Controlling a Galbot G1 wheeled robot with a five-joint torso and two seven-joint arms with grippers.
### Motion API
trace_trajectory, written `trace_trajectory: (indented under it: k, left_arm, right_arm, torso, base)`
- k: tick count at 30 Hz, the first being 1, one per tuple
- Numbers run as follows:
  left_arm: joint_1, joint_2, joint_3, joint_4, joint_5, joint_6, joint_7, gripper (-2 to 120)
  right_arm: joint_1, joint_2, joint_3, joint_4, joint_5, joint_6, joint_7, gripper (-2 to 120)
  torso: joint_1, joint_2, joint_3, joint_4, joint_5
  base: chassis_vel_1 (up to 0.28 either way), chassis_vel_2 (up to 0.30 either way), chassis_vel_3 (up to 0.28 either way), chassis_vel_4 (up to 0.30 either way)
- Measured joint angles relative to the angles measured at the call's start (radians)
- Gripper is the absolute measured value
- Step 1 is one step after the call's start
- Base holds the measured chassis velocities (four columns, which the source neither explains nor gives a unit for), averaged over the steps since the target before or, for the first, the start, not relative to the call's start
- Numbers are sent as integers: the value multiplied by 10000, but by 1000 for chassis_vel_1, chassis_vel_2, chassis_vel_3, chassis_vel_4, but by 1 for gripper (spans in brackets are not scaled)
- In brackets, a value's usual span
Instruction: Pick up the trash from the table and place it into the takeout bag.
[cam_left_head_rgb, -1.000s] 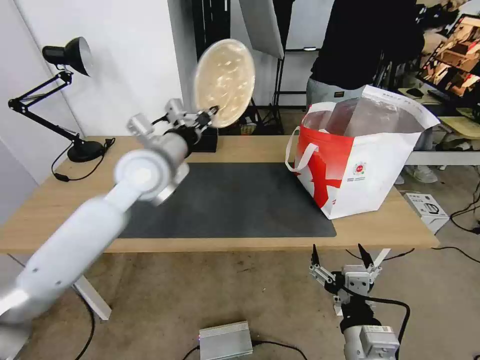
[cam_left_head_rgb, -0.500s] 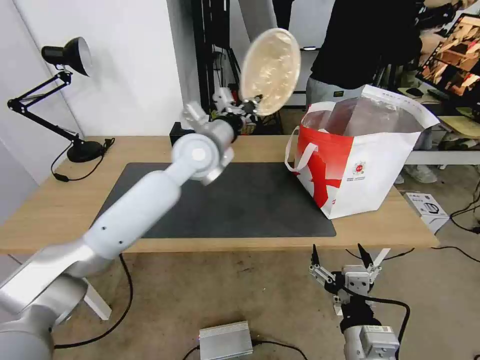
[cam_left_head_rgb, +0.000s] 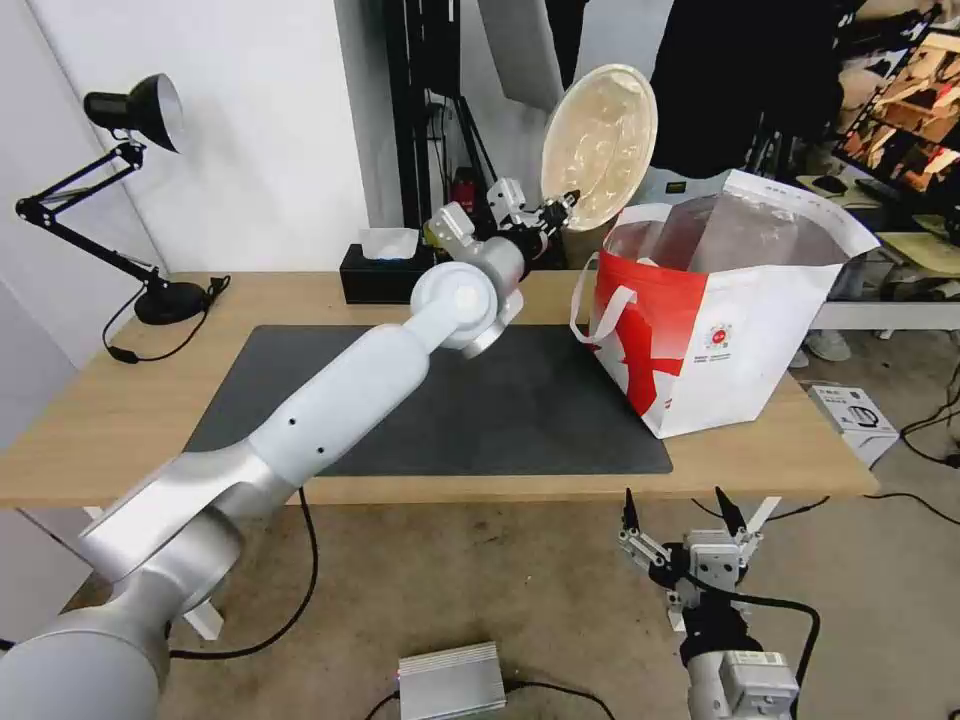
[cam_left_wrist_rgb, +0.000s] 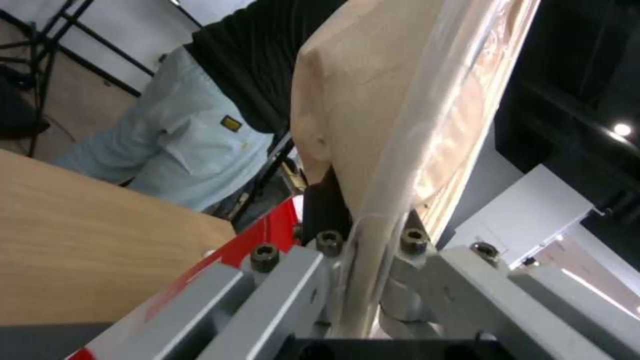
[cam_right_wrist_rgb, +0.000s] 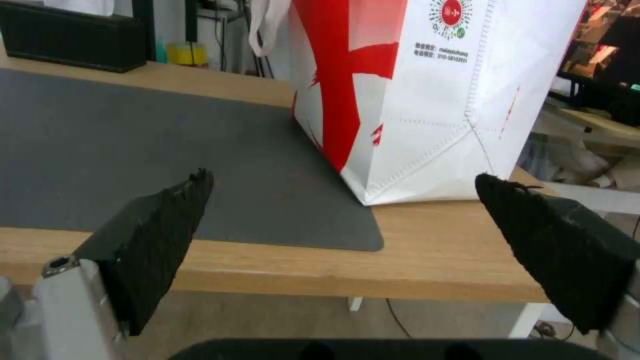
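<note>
While the right gripper (cam_left_head_rgb: 673, 512) idles spread wide in front of the table (cam_left_head_rgb: 120, 400) edge, the left gripper (cam_left_head_rgb: 562, 201) pinches 1 beige bowl (cam_left_head_rgb: 600, 142) by its rim, held on edge beside the takeout bag (cam_left_head_rgb: 730, 330), likely to drop it in.

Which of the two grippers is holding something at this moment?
The left gripper: it is shut on the rim of the beige bowl, held on edge in the air beside the takeout bag. The right gripper hangs open in front of the table edge.
</note>
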Motion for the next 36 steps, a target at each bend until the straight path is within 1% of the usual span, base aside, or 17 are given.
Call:
trace_trajectory:
  k: [10,11,14,19,23,25,28,29,32,34,36]
  left_arm:
    - [-289,-688,243,1180,270,95,489,0]
    - [-289,-688,243,1180,270,95,489,0]
    - [-462,-852,485,1544,296,270,738,0]
    - [-656,-951,651,1763,299,303,1003,0]
    - [-864,-1035,839,2023,299,308,1535,0]
    - [-893,-1046,865,2053,299,307,1643,0]
    - [-1104,-1050,1128,2203,297,324,2282,0]
    - [-1104,-1050,1128,2203,297,324,2282,0]
    - [-1278,-1110,1351,2454,306,331,2634,0]
    - [-1319,-1126,1405,2516,312,330,2731,0]
    - [-1465,-1176,1609,2767,350,321,3090,0]
  right_arm:
    - [0,0,0,0,0,0,0,100]
    - [0,0,0,0,0,0,0,100]
    - [0,0,0,0,0,0,0,100]
    - [0,0,0,0,0,0,0,100]
    - [0,0,0,0,0,0,0,100]
    - [0,0,0,0,0,0,0,100]
    - [0,0,0,0,0,0,0,100]
    - [0,0,0,0,0,0,0,100]
    - [0,0,0,0,0,0,0,100]
    - [0,0,0,0,0,0,0,100]
    - [0,0,0,0,0,0,0,100]
  torso:
    - [0,0,0,0,-1]
    - [0,0,0,0,-1]
    - [0,0,0,0,0]
    - [0,0,0,1,-2]
    - [-1,0,-1,0,-1]
    - [-1,0,0,0,-1]
    - [-1,1,-1,0,-2]
    - [-1,1,-1,0,-2]
    - [-1,0,0,0,-2]
    - [-1,0,0,0,-1]
    - [-1,0,0,0,-1]
  base:
    - [0,0,0,0]
    - [0,0,0,0]
    - [0,0,0,0]
    - [0,0,0,0]
    - [0,0,0,0]
    - [0,0,0,0]
    - [0,0,0,0]
    - [0,0,0,0]
    - [0,0,0,0]
    - [0,0,0,0]
    - [0,0,0,0]
